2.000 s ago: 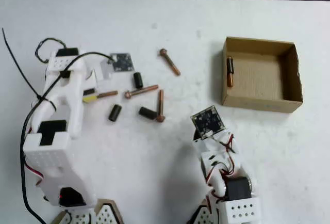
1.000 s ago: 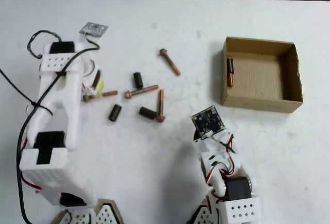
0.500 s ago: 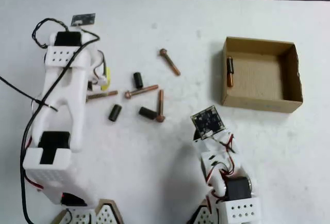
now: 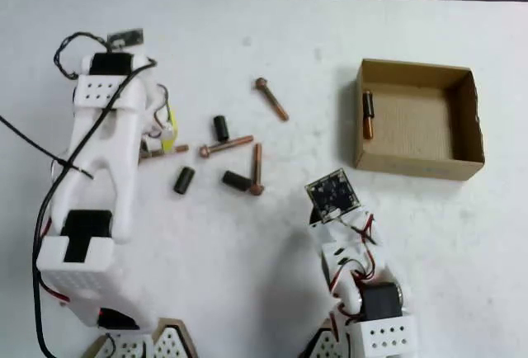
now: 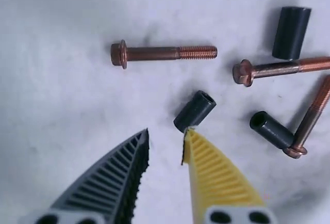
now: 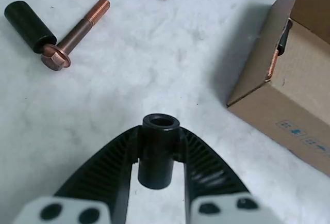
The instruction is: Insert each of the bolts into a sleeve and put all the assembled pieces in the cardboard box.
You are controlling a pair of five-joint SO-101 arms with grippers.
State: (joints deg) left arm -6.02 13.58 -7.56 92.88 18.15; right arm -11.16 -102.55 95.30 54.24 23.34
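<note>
On the table (image 4: 247, 11), at its left side, the left gripper (image 5: 165, 135) is held with its jaws apart, near a bolt (image 5: 162, 53) and a loose sleeve (image 5: 195, 111). Nearer the box (image 4: 412, 162), the right gripper (image 6: 160, 131) is clamped on an upright held sleeve (image 6: 159, 157). Three further bolts and two further sleeves are scattered between the arms. One assembled piece (image 4: 367, 115) is laid inside the box, against its left wall.
</note>
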